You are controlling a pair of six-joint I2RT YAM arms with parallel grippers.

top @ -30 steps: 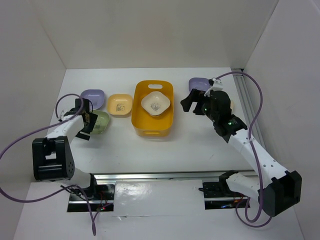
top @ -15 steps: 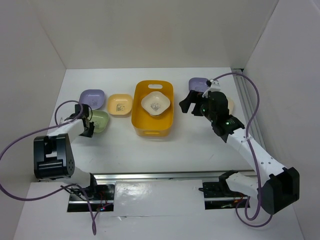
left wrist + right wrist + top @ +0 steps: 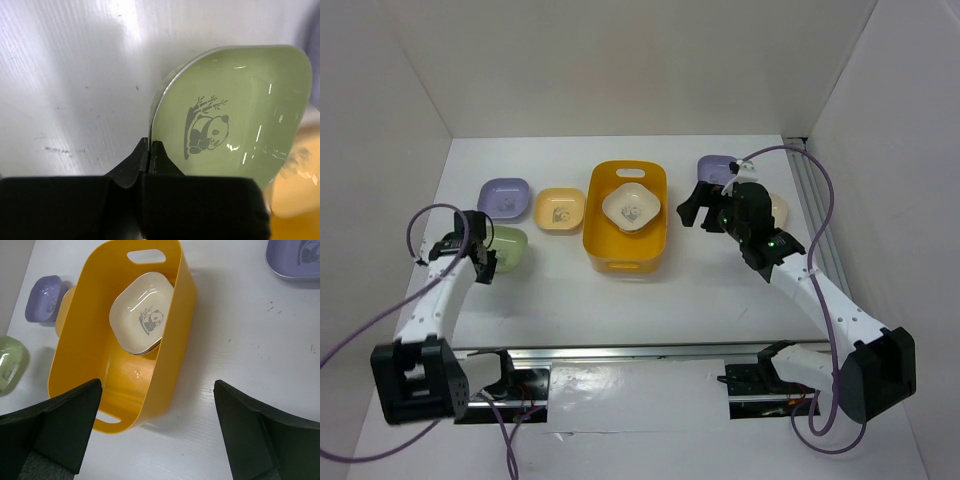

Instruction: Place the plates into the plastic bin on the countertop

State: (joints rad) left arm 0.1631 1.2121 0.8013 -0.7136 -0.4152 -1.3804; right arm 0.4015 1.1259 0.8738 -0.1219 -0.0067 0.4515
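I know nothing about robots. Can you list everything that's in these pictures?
plastic bin: one, yellow-orange, centre of the countertop
cream plate: one, panda print, inside the bin
lavender plates: two, one far left, the other right of the bin
yellow-orange plate: one, just left of the bin
green plate: one, panda print, near left
pale plate: one, mostly hidden behind the right arm
left gripper: black, shut on the green plate's rim
right gripper: black, open, right of the bin

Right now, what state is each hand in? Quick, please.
Left hand: closed on the rim of the green panda plate.
Right hand: open, holding nothing.
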